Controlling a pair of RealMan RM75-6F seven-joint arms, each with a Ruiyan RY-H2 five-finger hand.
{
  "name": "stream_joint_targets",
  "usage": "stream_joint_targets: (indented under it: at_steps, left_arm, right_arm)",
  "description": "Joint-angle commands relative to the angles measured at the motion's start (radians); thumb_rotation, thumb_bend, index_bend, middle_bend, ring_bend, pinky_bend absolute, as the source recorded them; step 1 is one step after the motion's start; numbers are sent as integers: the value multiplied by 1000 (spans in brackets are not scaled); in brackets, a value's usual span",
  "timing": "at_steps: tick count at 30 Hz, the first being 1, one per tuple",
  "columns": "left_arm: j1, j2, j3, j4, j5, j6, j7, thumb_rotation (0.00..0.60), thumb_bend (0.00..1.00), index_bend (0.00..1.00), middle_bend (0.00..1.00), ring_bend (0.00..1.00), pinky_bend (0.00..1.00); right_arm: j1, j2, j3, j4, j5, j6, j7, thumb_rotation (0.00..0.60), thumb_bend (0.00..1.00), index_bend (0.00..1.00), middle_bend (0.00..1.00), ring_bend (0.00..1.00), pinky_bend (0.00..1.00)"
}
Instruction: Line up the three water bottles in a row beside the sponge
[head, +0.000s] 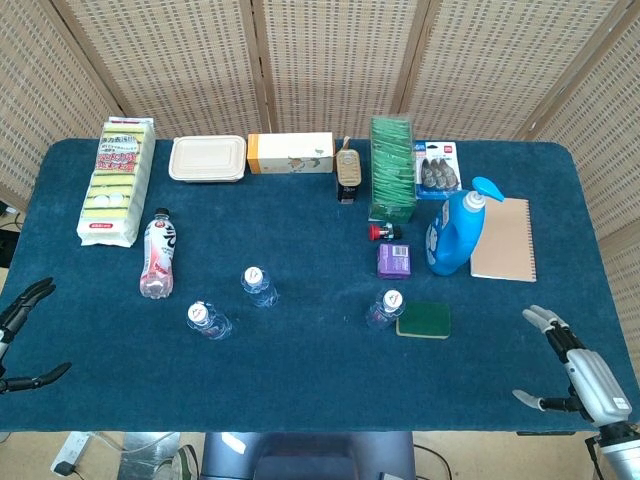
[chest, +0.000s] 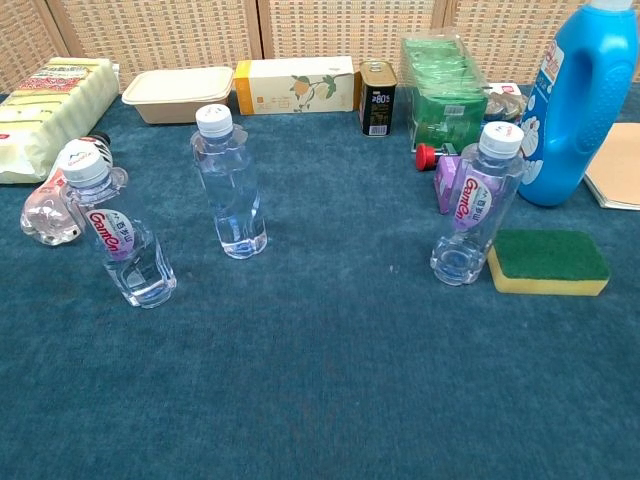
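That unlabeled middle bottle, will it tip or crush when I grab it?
The middle bottle stands tall on a narrow base, so a high push would probably tip it. It looks thin, clear and nearly empty: likely light, and it may dent under a firm squeeze.

Blue-carpeted table (head: 300, 370) under bottles (chest: 228, 185), sponge (chest: 549, 262)

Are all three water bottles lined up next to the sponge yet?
No, only one bottle stands beside the sponge; the other two stand far left.

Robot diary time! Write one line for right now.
bottle by sponge: placed | sponge | other bottles: unmoved | left robot hand: open | right robot hand: open
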Motion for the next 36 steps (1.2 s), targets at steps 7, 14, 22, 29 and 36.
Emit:
stream_joint_targets:
  at_steps: [7,14,22,29,36]
  left_arm:
    - [-249,254,-49,-252,38,-249,-11,600,201,0,0,0,70]
    - [-475,365,-142,-404,-98,-600,61,600,212,0,0,0,71]
    - [-737,268,-248,-406,-394,-1029,187,600,212,0,0,0,70]
    - [-933,188,-287,-392,-644,-1245,279,600,212,0,0,0,70]
    - [-1147,146,-171,-370,-851,-1310,408,600,213,0,0,0,70]
  right_arm:
    - [-19,-1,7,-1,-10,24,9,600,95,72,57,12,149]
    - [-20,-2,9,5,-18,18,8,600,95,72,57,12,149]
    - [-13,-3,15,-3,-22,-1,-10,600,95,72,57,12,149]
    - [-16,-3,20,1,-13,-6,-3,600,95,72,56,12,149]
    - [-17,-1,23,11,-5,-14,20,600,96,72,56,12,149]
